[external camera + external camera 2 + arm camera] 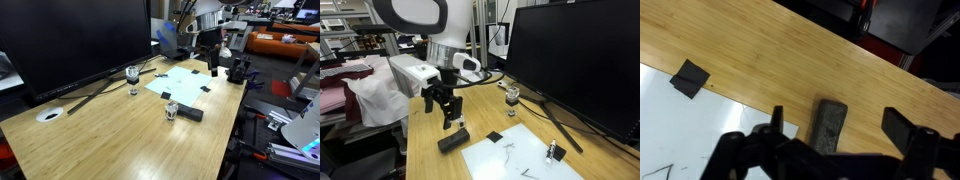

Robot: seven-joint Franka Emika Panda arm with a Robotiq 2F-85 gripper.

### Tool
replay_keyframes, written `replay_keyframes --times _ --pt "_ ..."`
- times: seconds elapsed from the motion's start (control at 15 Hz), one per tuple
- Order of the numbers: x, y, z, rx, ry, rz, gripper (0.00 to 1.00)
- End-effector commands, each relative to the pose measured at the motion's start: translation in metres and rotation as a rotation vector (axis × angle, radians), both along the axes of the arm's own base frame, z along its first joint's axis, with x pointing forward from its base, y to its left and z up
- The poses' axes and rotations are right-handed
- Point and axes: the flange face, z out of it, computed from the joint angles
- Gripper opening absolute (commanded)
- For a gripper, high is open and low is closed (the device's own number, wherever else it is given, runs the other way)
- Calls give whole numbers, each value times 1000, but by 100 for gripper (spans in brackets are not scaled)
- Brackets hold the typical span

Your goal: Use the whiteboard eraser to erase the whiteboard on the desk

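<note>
The whiteboard eraser (828,128), a dark oblong block, lies on the wooden desk (770,50) just beside the edge of the whiteboard (680,130). My gripper (840,118) is open, with one finger on each side of the eraser and clear of it. In an exterior view the gripper (448,123) hangs a little above the eraser (452,141), next to the near corner of the whiteboard (520,160). From the opposite exterior view the gripper (212,68) is at the far end of the whiteboard (185,82). I can make out the eraser in that view. Faint marks show on the whiteboard.
A big black monitor (70,40) (580,60) stands along one side of the desk (120,140). A stemmed glass (132,76) (512,97) stands by its foot. A small clear item (172,110) with a dark piece beside it sits past the whiteboard. A white disc (49,114) is set in the desk.
</note>
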Motion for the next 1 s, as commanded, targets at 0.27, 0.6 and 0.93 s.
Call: replay_keyframes --times 0.27,0.6,0.93 --pt "9 20 -47 -13 63 50 100" --pt "16 47 -99 12 100 109 100" --pt "16 53 -104 -3 90 111 100"
